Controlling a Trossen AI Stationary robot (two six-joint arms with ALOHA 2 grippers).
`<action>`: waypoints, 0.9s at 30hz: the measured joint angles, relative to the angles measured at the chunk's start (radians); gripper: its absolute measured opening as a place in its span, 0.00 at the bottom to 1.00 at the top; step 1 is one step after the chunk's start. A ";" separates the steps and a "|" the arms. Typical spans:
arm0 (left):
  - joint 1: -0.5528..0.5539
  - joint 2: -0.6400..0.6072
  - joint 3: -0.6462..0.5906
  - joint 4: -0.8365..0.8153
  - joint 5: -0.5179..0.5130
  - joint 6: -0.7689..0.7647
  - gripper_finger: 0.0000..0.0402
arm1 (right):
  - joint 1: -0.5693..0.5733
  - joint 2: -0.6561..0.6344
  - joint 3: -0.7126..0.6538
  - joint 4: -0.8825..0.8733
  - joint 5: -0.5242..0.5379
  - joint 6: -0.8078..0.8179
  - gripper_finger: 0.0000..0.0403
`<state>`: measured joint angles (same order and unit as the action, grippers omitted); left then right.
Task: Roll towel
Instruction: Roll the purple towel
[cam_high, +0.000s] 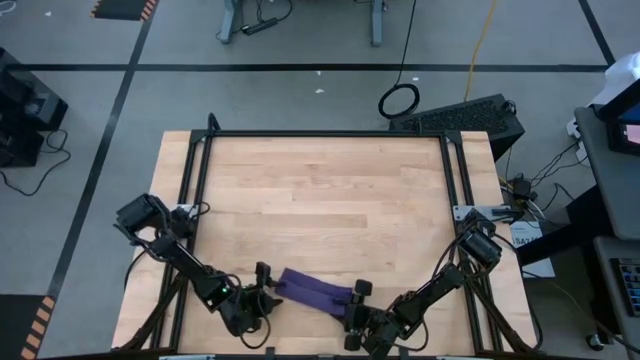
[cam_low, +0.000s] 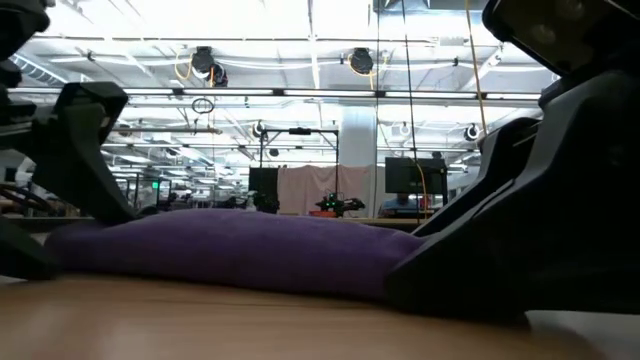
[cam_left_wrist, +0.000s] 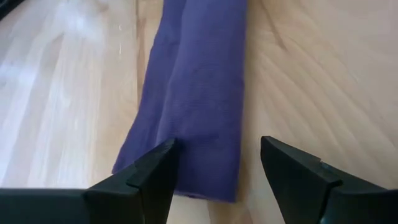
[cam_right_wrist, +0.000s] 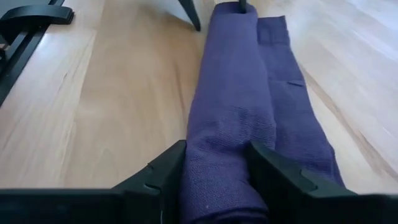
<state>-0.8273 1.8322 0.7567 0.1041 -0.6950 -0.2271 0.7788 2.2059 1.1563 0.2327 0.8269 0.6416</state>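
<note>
1. The towel (cam_high: 318, 292) lies as a long narrow strip near the table's (cam_high: 330, 190) front edge (bare wood behind).
2. Left gripper (cam_left_wrist: 214, 163) spread wide over one end.
3. Right gripper (cam_right_wrist: 217, 163) pinches the other end.

No readable text, label, brand, number or sign in any view, except a white label with printed letters beside the table at the right.
</note>
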 joint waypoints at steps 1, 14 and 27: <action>0.006 0.001 0.001 0.001 0.008 -0.002 0.58 | 0.000 0.000 0.000 0.001 -0.005 -0.003 0.39; 0.126 -0.045 0.001 -0.053 0.213 -0.157 0.25 | 0.002 -0.020 -0.001 -0.004 -0.037 -0.083 0.39; 0.270 -0.169 -0.001 -0.126 0.565 -0.264 0.09 | 0.037 -0.077 -0.001 -0.042 -0.073 -0.145 0.39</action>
<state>-0.5571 1.6628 0.7555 -0.0223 -0.1303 -0.4916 0.8156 2.1288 1.1548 0.1909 0.7540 0.4963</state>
